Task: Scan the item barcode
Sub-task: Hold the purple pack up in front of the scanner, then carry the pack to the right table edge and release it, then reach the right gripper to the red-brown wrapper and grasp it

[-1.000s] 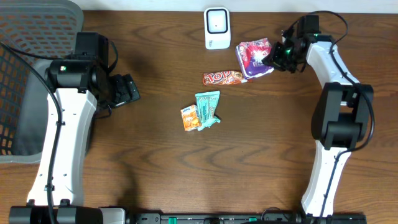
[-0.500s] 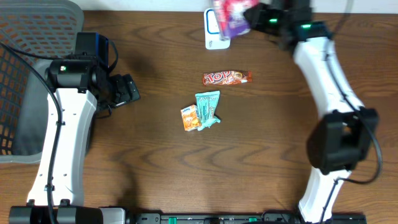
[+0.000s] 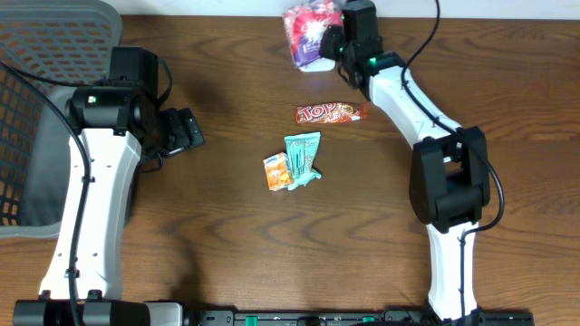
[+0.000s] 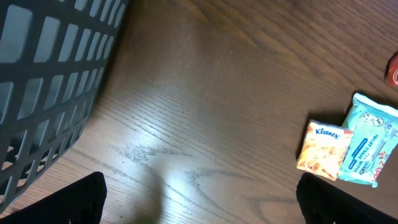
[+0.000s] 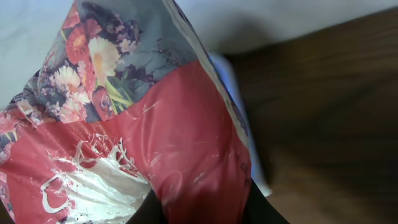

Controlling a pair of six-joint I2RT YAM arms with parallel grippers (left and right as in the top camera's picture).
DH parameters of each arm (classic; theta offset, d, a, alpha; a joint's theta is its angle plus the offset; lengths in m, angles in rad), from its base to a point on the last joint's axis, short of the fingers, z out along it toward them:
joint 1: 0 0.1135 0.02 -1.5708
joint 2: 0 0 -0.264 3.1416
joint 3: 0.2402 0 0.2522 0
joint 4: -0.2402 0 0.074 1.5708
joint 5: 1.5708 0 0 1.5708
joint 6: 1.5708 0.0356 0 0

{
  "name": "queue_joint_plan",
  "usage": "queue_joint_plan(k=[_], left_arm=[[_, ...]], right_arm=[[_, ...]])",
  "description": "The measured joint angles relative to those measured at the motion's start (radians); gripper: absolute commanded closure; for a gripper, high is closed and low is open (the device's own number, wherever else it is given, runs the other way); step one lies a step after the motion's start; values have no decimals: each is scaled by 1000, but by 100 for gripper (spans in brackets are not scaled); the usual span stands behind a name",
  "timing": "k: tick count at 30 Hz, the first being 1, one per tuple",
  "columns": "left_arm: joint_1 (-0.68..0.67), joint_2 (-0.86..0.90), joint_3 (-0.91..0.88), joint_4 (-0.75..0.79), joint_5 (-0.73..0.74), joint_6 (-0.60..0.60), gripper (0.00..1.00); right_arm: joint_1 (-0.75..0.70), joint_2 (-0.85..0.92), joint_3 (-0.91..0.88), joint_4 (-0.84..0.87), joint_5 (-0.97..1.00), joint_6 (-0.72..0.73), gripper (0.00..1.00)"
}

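In the overhead view, the floral packet [image 3: 308, 27] is clamped in the right tool [image 3: 340, 43] at the far edge of the surface [image 3: 272, 254], beyond the chocolate bar [image 3: 331, 112]. The left tool [image 3: 186, 131] is held apart beside the basket [image 3: 45, 36]. In the left wrist view, its fingers [image 4: 81, 202] are spread wide, and a Kleenex pack [image 4: 323, 149] is touched by a teal pack [image 4: 370, 149]. In the right wrist view, the floral packet [image 5: 143, 137] is gripped between dark fingers [image 5: 152, 211].

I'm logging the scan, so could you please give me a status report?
Left gripper open by basket. Right gripper shut on floral packet, over scanner. Nothing in the way.
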Motion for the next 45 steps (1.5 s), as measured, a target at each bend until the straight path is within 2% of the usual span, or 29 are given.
queue_joint_plan(k=[8,16,17,19,20,21,22,28,31,34,39,45], left_arm=[[0,0,0,0,0,0,2],[0,0,0,0,0,0,2],[0,0,0,0,0,0,2],[0,0,0,0,0,0,2],[0,0,0,0,0,0,2],[0,0,0,0,0,0,2],[0,0,0,0,0,0,2],[0,0,0,0,0,0,2],[0,0,0,0,0,0,2],[0,0,0,0,0,0,2],[0,0,0,0,0,0,2],[0,0,0,0,0,0,2]], right_arm=[[-115,-37,-1,-163,25,0,99],[-386,-163,2,-422,66,-71,99],[-422,-169,3,-452,75,-85,93],[-499,-171,4,-510,96,-117,41],[-527,-169,3,-527,104,-132,20],[-559,-167,3,-545,110,-145,5],[-591,-166,2,-562,114,-156,1],[-710,-166,-3,-626,73,-191,1],[-743,-166,-5,-639,-48,-209,1],[-748,-166,-6,-644,-257,-261,1],[-697,-166,-6,-683,-578,-337,1],[-533,-166,-29,-697,-690,-399,1]])
